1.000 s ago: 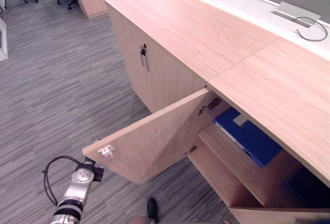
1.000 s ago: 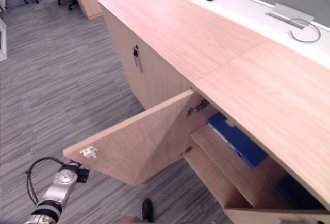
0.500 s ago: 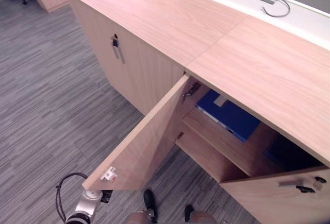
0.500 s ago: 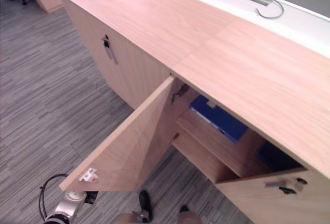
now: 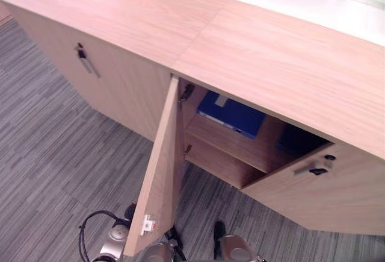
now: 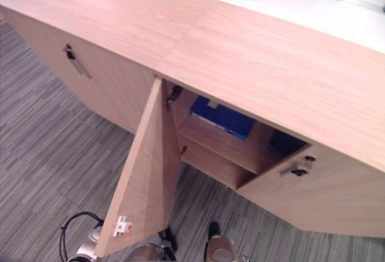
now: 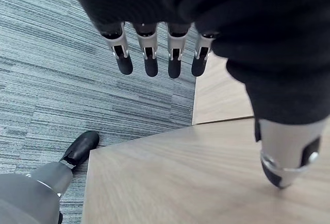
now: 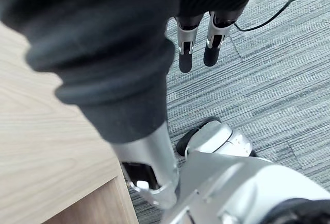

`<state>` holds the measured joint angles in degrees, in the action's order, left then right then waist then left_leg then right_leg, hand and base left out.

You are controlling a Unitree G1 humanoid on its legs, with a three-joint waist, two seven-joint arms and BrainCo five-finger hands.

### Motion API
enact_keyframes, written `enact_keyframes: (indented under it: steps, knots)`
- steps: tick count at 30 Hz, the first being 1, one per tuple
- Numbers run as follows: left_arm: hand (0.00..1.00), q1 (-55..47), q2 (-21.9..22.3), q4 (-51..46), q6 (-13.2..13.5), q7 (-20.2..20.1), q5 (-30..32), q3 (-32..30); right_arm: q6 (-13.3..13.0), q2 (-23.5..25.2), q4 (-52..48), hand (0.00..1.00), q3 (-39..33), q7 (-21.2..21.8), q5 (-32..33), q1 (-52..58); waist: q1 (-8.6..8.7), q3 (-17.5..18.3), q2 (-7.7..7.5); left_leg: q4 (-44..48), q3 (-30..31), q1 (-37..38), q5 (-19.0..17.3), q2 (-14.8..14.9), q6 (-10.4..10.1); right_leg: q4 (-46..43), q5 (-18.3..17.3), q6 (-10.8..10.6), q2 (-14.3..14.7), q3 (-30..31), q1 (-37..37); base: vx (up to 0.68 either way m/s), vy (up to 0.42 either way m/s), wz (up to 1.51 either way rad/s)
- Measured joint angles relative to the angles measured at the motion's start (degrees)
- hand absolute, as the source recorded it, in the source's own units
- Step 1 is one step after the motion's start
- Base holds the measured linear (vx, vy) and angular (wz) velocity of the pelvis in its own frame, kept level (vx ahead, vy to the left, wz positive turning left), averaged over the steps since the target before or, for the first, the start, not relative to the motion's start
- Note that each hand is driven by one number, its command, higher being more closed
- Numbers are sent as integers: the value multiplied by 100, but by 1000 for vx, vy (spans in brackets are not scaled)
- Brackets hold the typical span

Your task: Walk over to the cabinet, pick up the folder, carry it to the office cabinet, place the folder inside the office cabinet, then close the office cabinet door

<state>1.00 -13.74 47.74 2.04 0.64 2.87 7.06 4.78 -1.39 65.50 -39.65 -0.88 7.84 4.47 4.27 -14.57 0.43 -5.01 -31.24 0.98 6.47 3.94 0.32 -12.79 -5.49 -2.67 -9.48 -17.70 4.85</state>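
Blue folder [image 5: 232, 115] lies flat on the upper shelf [image 5: 236, 146] inside the office cabinet [image 5: 283, 63], whose left door stands open. Left hand [image 7: 150, 55] and right hand [image 8: 186, 49] hang low above the carpet [image 5: 54, 147], well apart from it, fingers straight, holding nothing.

No legible text. The pale label [image 5: 221, 100] on the blue folder [image 5: 237, 117] is too small to read.

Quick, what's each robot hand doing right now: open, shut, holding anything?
Left robot hand: open, fingers straight, holding nothing.
Right robot hand: open, fingers straight, holding nothing.
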Motion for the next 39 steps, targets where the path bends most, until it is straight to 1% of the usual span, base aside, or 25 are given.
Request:
enact_keyframes:
  steps: [1, 2, 3, 4, 5, 6, 7, 8, 9, 11, 12, 14, 16, 18, 19, 21, 27, 29, 33, 36, 39]
  knots:
    - [0, -29, 21, -5, -12, 1, 0, -47, 11, -8, 13, 0, 72, -10, -2, -2, 39, -3, -3, 30, -88, 13, 9, 57, -79, 23, -135, 93, 57, -39, -2, 19, -122, -37]
    - [0, -95, 59, -18, -34, 2, -1, -109, 18, -16, -7, 0, 95, -14, -3, -23, 24, 20, 18, 34, -268, 24, 65, 176, -186, -14, -357, 251, -44, -574, -13, 43, -130, -55]
    - [0, -143, 89, -32, -39, 2, -3, -152, 17, -17, -21, 0, 95, -14, -3, -42, -7, 42, 19, 34, -409, 21, 44, 258, -208, -31, -393, 266, -133, -944, -23, 69, -129, -101]
    - [0, -215, 131, -30, -55, 3, -13, -240, 13, -28, -13, 0, 91, -14, -7, -102, -111, 63, -3, 50, -705, 22, -4, 377, -235, -20, -358, 330, -269, -1585, -46, 72, -121, -131]
    - [0, -252, 179, -6, -70, 2, -12, -298, 13, -52, -17, 0, 95, -14, -18, -155, -222, 72, -21, 106, -948, 32, -32, 478, -301, 148, -98, 445, -259, -1929, -56, 70, -121, -135]
    - [0, -264, 189, 7, -96, 2, -11, -313, 14, -60, -21, 0, 103, -13, -24, -160, -264, 91, -51, 141, -1095, 38, -33, 501, -340, 338, 277, 313, -218, -1967, -73, 77, -93, -127]
    - [0, -275, 248, 15, -147, 1, -11, -366, 14, -97, -8, 0, 133, -13, -32, -194, -273, 110, -29, 177, -1316, 68, -29, 562, -394, 754, 566, 143, -8, -1777, -166, 90, -91, -111]
    - [0, -260, 287, 61, -181, 2, 7, -375, 14, -125, 4, 0, 155, -15, -40, -221, -247, 108, -20, 230, -1466, 144, -37, 626, -406, 1101, 739, 168, 153, -1600, -266, 81, -92, -95]
    - [0, -175, 280, 129, -196, 3, 20, -396, 14, -124, 7, 0, 158, -16, -42, -221, -246, 104, -27, 294, -1507, 171, -38, 658, -408, 1194, 781, 177, 190, -1547, -316, 53, -104, -64]
    - [0, -93, 246, 120, -210, 6, 111, -399, 25, -136, 46, 0, 233, -19, -52, -220, -165, 148, 1, 534, -1544, 299, -159, 838, -547, 1394, 842, 216, 337, -1428, -514, -8, -103, -35]
    - [0, -105, 260, 120, -207, 6, 111, -398, 22, -149, 41, 0, 278, -18, -52, -220, -155, 161, 11, 529, -1554, 351, -208, 863, -597, 1446, 867, 222, 367, -1352, -540, -60, -67, -48]
    - [0, -106, 406, 117, -194, 5, 109, -394, 7, -187, 31, 0, 277, -28, -51, -211, -129, 183, -4, 537, -1744, 434, -236, 862, -619, 1684, 1043, 221, 447, -1089, -569, -72, -24, -50]
    - [0, -109, 600, 114, -170, -34, 102, -353, 8, -204, 29, 0, 269, -49, -57, -204, -97, 183, -4, 552, -1886, 449, -282, 827, -603, 1759, 1132, 210, 462, -920, -517, -90, -15, -38]
    - [0, -110, 700, 114, -170, -68, 99, -284, 22, -172, 40, 0, 266, -49, -69, -168, -80, 184, -8, 609, -2017, 529, -331, 820, -623, 1760, 1160, 194, 452, -773, -519, -83, -3, -42]
    - [0, -111, 700, 113, -168, -113, 92, -218, 23, -148, 39, 0, 263, -48, -88, -106, -63, 187, -6, 654, -2097, 602, -390, 821, -599, 1761, 1171, 180, 444, -688, -546, -69, 10, -41]
    - [0, -69, 678, 106, -165, -124, 83, -167, 24, -123, 38, 0, 256, -49, -115, -24, -49, 202, -2, 755, -2216, 654, -456, 830, -614, 1762, 1204, 167, 433, -539, -533, -40, 10, -34]
    - [0, 55, 682, -108, -159, -239, 83, 149, 24, -62, 39, 0, 251, -51, -113, 29, 54, 247, 9, 996, -2322, 700, -603, 860, -626, 1761, 1261, 142, 394, -352, -527, -17, 10, -18]
    - [0, 80, 685, -176, -161, -248, 82, 259, 23, -34, 45, 0, 251, -52, -115, 30, 88, 328, 21, 1215, -2428, 708, -737, 939, -630, 1761, 1275, 138, 400, -244, -518, 10, 12, -22]
    - [0, 114, 667, -176, -176, -247, 65, 262, 17, -28, 48, 0, 248, -63, -116, 46, 126, 345, 49, 1537, -2510, 708, -923, 1061, -627, 1760, 1325, 137, 417, -64, -483, 13, 7, -26]
    - [0, 193, 678, -163, -177, -252, -167, 251, 19, -22, 48, 0, 156, -62, -128, 139, 157, 357, 69, 1694, -2524, 708, -1004, 1124, -631, 1761, 1339, 140, 420, -23, -495, 20, 9, -8]
    - [0, 353, 675, -45, -185, -278, -537, 58, 21, -28, 52, 0, 34, -66, -210, 193, 199, 377, 108, 1875, -2587, 719, -1084, 1222, -636, 1772, 1362, 162, 451, 59, -494, 31, 11, -14]
